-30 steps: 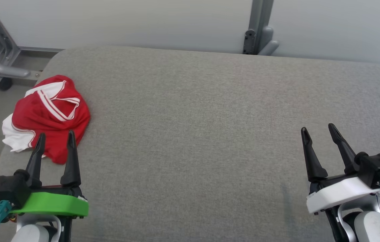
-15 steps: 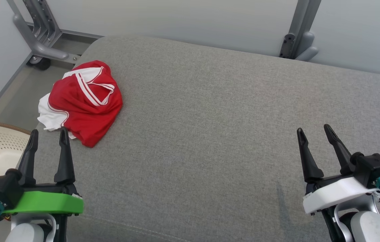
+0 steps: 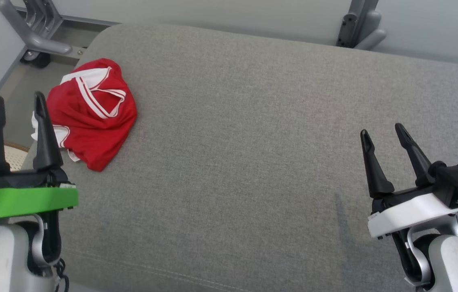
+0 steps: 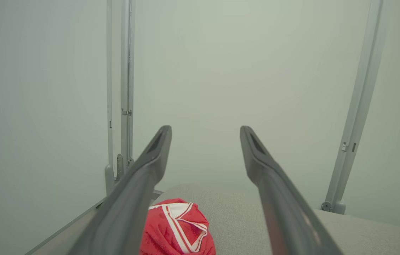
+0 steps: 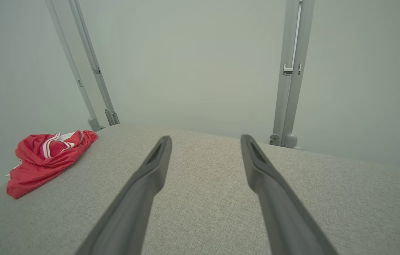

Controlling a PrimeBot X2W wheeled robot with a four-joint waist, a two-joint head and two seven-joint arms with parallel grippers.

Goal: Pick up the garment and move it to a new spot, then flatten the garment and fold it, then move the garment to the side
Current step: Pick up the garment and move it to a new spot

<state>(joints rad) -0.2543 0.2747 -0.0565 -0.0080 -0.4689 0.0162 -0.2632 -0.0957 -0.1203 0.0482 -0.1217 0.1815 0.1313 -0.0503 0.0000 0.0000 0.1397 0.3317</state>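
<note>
RED JERSEY AWAITS PICKUP: A crumpled red garment with white trim lies in a heap at about 10 o'clock on the grey padded table in the head view. It sits close to the table's rounded far-left corner, with a white fold at the table's left edge.

The left gripper, on its green mount, stands at 8 o'clock, its two dark fingers spread wide with nothing between them. The inner finger's tip overlaps the garment's left side in this view. From the left wrist camera the garment shows at 6 o'clock, low between the parted fingers, whose tips stand against the pale wall above it.

The right gripper, on its white mount, sits at 4 o'clock, well apart from the garment, its jaws likewise wide and empty over bare grey cloth. In the right wrist view the garment lies off at 9 o'clock.

A grey metal upright rises behind the table at 1 o'clock. A pale perforated object, possibly a basket, peeks out past the table's edge at 9 o'clock, mostly hidden behind the left gripper.
</note>
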